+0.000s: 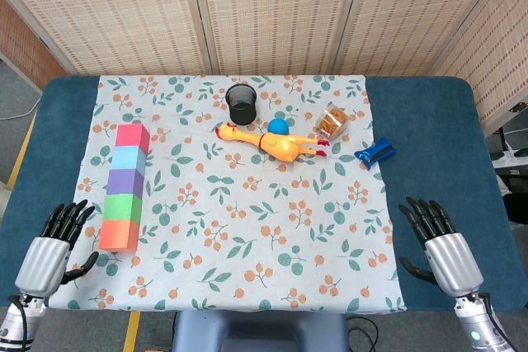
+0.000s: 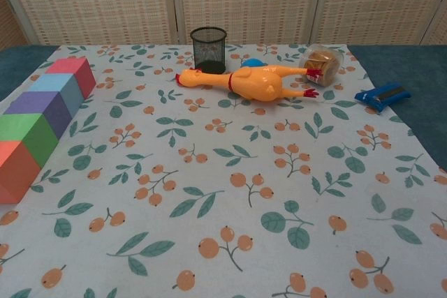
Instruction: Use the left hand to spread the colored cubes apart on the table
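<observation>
both hands (image 1: 51,246) lay idle at the near table edge, and the cubes (image 1: 125,185) sat unspread on the left of the cloth.

five cubes, pink, light blue, purple, green and orange, stood touching in one straight row, its long axis running from far to near, orange end nearest the robot. the left hand rested with fingers spread and nothing in it, just left of and slightly nearer than that orange end, so the row lay ahead and to its right. the right hand (image 1: 439,243), equally released and holding nothing, sat well apart across the floral cloth (image 1: 247,228). farther back lay a rubber chicken (image 1: 276,143), a black mesh cup (image 1: 241,103), a blue ball (image 1: 277,126), a small jar (image 1: 333,120) and a blue clip (image 1: 374,153).
</observation>
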`<state>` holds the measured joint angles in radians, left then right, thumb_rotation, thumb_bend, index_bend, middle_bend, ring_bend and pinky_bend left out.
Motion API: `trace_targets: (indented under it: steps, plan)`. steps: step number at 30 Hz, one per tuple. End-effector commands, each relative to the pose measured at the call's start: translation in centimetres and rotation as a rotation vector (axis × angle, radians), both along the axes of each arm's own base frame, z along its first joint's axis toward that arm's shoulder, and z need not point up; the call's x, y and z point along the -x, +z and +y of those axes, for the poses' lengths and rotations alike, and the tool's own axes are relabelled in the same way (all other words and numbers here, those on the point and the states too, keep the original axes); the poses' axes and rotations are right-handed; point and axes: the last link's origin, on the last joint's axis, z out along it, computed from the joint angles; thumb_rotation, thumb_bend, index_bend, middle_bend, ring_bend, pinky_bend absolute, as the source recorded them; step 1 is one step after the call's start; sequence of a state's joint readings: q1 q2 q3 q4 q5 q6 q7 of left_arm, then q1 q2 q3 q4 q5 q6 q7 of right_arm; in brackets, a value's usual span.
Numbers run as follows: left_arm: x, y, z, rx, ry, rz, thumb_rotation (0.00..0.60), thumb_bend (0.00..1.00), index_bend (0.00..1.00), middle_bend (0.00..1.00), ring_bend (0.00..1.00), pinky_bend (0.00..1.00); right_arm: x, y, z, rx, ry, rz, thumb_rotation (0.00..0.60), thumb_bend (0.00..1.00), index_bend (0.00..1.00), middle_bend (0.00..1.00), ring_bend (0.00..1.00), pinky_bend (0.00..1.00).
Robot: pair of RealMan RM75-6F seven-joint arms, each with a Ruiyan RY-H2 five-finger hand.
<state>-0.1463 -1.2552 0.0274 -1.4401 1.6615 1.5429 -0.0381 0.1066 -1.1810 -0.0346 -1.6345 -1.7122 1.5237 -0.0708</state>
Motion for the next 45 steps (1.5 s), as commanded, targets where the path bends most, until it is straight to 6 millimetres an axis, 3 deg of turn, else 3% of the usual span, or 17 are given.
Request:
trace_targets:
  steps: [1,9,15,21,28,35,40,45]
  plan:
    - [0.3,-0.1,-0.1,-0.01,0.039,0.053,0.6,0.34,0.0,0.0,0.0,0.0,0.0,0.1,0.0,-0.002,0.001,-0.002,0.6,0.13,0.0,0.0,0.0,0.0]
    - [1.7,0.5,-1.1,0.001,0.174,0.081,0.6,0.35,0.0,0.0,0.0,0.0,-0.3,0.6,0.6,0.006,0.019,-0.02,0.6,0.13,0.0,0.0,0.0,0.0]
    - [3.8,0.2,-1.9,0.095,0.366,0.117,0.6,0.35,0.02,0.08,0.03,0.02,-0.6,0.8,1.0,-0.005,0.034,-0.038,0.6,0.13,0.0,0.0,0.0,0.0]
    - [3.6,-0.8,-1.6,0.164,0.383,0.123,0.6,0.35,0.06,0.11,0.05,0.02,-0.7,1.0,1.2,-0.012,0.043,-0.051,0.6,0.13,0.0,0.0,0.0,0.0]
    - [2.2,-2.5,-0.5,0.266,0.317,0.14,0.6,0.35,0.04,0.09,0.03,0.05,-0.9,1.5,1.5,-0.015,0.052,-0.072,0.6,0.13,0.0,0.0,0.0,0.0]
    - [0.2,-3.3,0.1,0.316,0.256,0.133,0.6,0.35,0.01,0.15,0.07,0.05,-0.8,1.6,1.5,-0.016,0.054,-0.079,0.6,0.13,0.0,0.0,0.0,0.0]
    - [-2.0,-3.9,0.3,0.337,0.135,0.114,0.6,0.35,0.0,0.15,0.09,0.05,-0.8,1.6,1.4,-0.018,0.048,-0.081,0.6,0.13,0.0,0.0,0.0,0.0]
    - [-5.3,-4.5,-1.1,0.383,-0.035,0.07,0.6,0.35,0.0,0.15,0.11,0.05,-0.7,1.6,1.4,-0.017,0.044,-0.082,0.6,0.13,0.0,0.0,0.0,0.0]
